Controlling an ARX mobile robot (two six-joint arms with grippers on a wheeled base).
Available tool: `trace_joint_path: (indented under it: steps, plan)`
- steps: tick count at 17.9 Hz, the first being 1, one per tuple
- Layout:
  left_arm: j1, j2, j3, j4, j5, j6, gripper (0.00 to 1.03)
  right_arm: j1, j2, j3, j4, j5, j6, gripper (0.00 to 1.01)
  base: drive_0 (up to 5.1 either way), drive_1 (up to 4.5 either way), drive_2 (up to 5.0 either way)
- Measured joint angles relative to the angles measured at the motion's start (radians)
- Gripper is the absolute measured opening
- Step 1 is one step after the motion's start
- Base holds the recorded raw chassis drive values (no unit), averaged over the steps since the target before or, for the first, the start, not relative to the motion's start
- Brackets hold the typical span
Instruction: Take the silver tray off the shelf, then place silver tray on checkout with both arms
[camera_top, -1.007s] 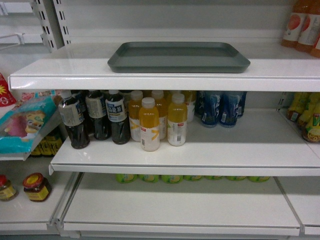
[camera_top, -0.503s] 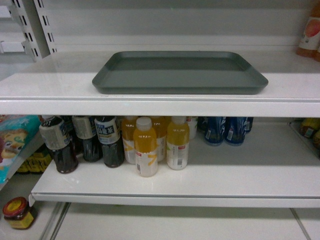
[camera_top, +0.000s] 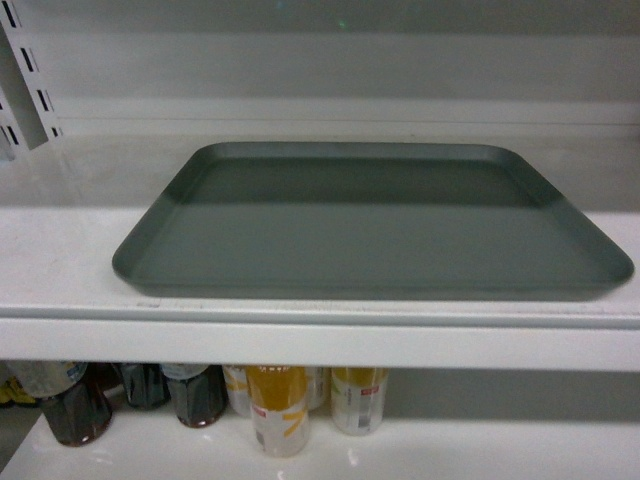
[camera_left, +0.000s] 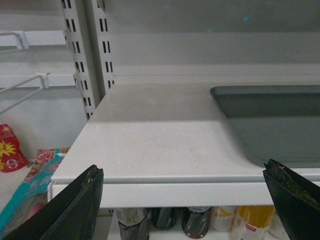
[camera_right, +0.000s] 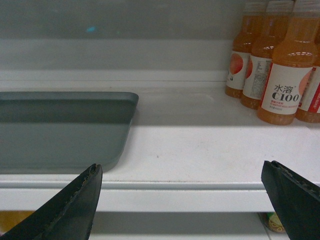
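On the upper shelf (camera_top: 60, 300) lies the silver tray (camera_top: 370, 225), untouched; left tool (camera_left: 182, 200) and right tool (camera_right: 182, 200), both spread wide (short of its ends), should close on opposite rims together.

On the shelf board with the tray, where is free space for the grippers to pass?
Bare board lies left of the silver tray, up to the slotted upright, and right of it, up to the orange bottles. The lower shelf is crowded with bottles.
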Motion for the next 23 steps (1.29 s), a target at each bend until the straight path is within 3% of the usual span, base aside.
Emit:
trace_joint_path:
  steps: [2, 23]
  plan:
    - [0.0, 0.0, 0.0, 0.001, 0.003, 0.0, 0.98, 0.0, 0.0, 0.0, -0.004, 0.0, 0.0, 0.98, 0.1, 4.4, -4.2]
    - [0.0, 0.0, 0.0, -0.002, 0.003, 0.0, 0.98, 0.0, 0.0, 0.0, -0.002, 0.0, 0.0, 0.98, 0.0, 0.0, 0.0]
